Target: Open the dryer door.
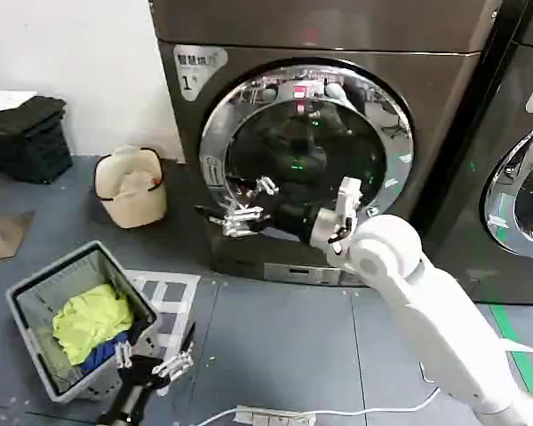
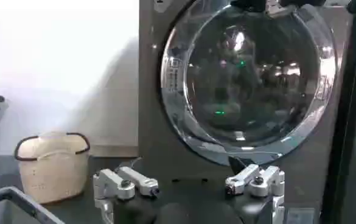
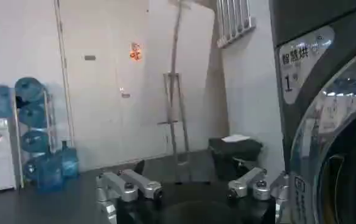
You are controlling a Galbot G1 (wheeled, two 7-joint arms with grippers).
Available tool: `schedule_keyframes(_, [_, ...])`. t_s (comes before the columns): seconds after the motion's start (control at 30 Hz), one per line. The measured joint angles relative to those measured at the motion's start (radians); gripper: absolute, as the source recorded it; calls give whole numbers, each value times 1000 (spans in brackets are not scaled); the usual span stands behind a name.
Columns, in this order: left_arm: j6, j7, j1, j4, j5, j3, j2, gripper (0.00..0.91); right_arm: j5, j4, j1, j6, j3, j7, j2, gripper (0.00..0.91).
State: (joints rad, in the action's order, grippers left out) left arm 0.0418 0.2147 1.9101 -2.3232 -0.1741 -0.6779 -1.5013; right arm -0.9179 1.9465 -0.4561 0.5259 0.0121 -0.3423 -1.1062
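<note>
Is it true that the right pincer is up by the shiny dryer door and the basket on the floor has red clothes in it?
Not quite. The head view shows the right pincer by the door, but the basket holds yellow-green and blue clothes, not red.

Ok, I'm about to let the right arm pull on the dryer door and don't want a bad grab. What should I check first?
1. Right gripper open: ok, its fingers are spread.
2. Right gripper at the door's left rim: ok, it sits level with the lower left of the chrome rim.
3. Fingers around a handle or edge: not yet, there is only empty space between them.
4. Door shut: cannot tell for sure; it looks flush with the front.
5. Left gripper out of the way: ok, it hangs low and open by the basket.
6. Floor in the door's swing path free: ok; the bucket stands off to the left.
</note>
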Motion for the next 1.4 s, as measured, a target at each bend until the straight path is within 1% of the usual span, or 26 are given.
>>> schedule_keyframes(0.17, [0, 0, 0, -5, 1, 0, 0, 907, 46, -9, -12, -9, -8, -2, 13, 907])
schedule_keyframes(0.37, [-1, 1, -1, -8, 4, 1, 0, 907, 123, -33, -18, -54, -8, 1, 25, 907])
schedule_keyframes(0.53, [-1, 2, -2, -9, 8, 3, 1, 907, 160, -64, -15, -86, -6, 4, 28, 907])
schedule_keyframes(0.83, [-1, 2, -2, -16, 8, 4, 3, 907, 198, -127, -6, -130, -6, 23, 38, 907])
schedule_keyframes(1.07, [-1, 2, -1, -21, 13, 4, 4, 907, 225, -163, -6, -150, -2, 44, 39, 907])
schedule_keyframes(1.17, [-1, 2, -1, -24, 15, 4, 4, 907, 244, -179, -6, -168, 2, 56, 39, 907])
schedule_keyframes(1.4, [-1, 3, -2, -25, 19, 5, 6, 907, 262, -209, -1, -187, 14, 83, 38, 907])
